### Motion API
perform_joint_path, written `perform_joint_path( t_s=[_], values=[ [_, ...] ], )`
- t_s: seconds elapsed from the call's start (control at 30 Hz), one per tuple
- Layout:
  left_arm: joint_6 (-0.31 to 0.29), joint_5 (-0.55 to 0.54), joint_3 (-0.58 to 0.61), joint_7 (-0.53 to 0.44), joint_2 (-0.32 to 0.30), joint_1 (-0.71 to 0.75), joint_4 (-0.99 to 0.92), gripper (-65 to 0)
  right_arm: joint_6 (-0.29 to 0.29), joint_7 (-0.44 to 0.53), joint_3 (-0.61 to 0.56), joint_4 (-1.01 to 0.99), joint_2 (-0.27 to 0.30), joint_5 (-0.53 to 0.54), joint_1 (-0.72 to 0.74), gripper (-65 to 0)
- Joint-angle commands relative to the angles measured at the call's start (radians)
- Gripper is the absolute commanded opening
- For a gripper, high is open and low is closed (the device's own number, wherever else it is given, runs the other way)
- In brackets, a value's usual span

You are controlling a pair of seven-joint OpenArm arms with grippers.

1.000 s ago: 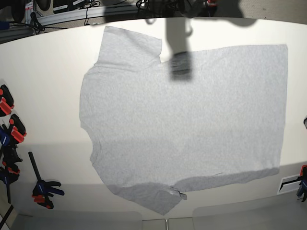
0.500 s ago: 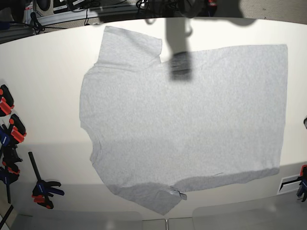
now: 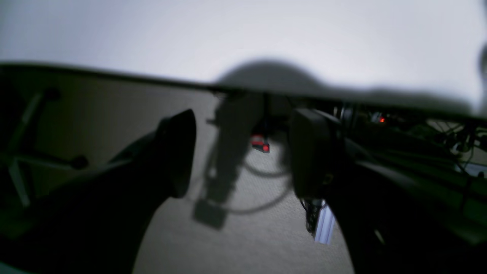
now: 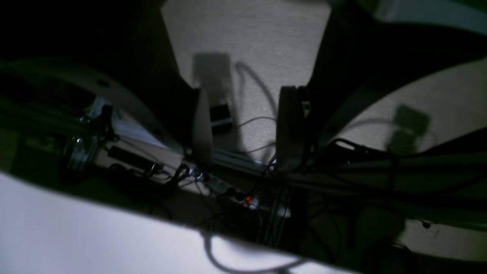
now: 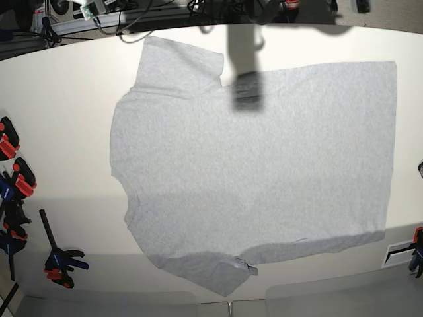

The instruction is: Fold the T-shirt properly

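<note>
While both arms hang off the table edge, nothing is held.
T-shirt point(image 5: 258, 178): spread flat, plain side up, on the white table point(image 5: 66, 119).
Handling: soft, light, limp; pinch hem corners or sleeves.
Left gripper point(image 3: 243, 152): jaws apart, empty.
Right gripper point(image 4: 243, 125): jaws apart, empty.

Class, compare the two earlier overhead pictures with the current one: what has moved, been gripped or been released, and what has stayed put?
Nothing on the table has visibly changed. The T-shirt lies spread flat on the table in the same outline as before, untouched. The clamps along the left edge have not shifted. Only the clutter beyond the far edge looks slightly different. Both wrist views show open jaws holding nothing.
</note>
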Motion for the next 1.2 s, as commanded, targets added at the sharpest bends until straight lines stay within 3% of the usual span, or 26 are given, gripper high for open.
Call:
perform_joint_path(
  t_s=[0.0, 0.27, 0.37, 0.5, 0.67, 0.77, 0.9, 1.07, 1.17],
  values=[
    [0.014, 0.013, -0.007, -0.024, -0.022, 0.018, 0.029, -28.9, 0.002, 0.021, 0.004, 0.026, 0.006, 0.003, -0.008, -38.9],
    [0.014, 0.197, -0.006, -0.024, -0.116, -0.027, 0.064, -28.9, 0.013, 0.028, 0.004, 0.035, 0.006, -0.007, 0.148, -38.9],
    [0.014, 0.316, -0.006, -0.023, -0.161, -0.081, 0.064, -28.9, 0.094, 0.029, 0.004, 0.035, 0.006, -0.006, 0.232, -38.9],
    [0.014, 0.427, -0.006, -0.023, -0.216, -0.169, 0.064, -28.9, 0.244, 0.047, 0.003, 0.036, 0.006, 0.040, 0.346, -38.9],
    [0.015, 0.504, -0.006, 0.030, -0.193, -0.259, 0.064, -28.9, 0.402, 0.047, 0.003, 0.036, 0.007, 0.022, 0.402, -38.9],
    [0.014, 0.542, -0.006, 0.095, -0.150, -0.266, 0.064, -28.9, 0.474, 0.016, 0.003, 0.036, 0.007, -0.087, 0.397, -38.9],
    [0.015, 0.556, -0.006, 0.123, -0.093, -0.267, 0.064, -28.9, 0.488, 0.022, -0.013, 0.036, 0.035, -0.309, 0.397, -38.9],
    [0.015, 0.555, -0.006, 0.123, -0.061, -0.293, 0.064, -28.9, 0.436, 0.023, -0.152, 0.036, 0.101, -0.610, 0.397, -38.9],
    [0.015, 0.555, -0.005, 0.124, -0.061, -0.313, 0.064, -28.9, 0.382, 0.007, -0.243, 0.036, 0.106, -0.715, 0.398, -38.9]
  ],
)
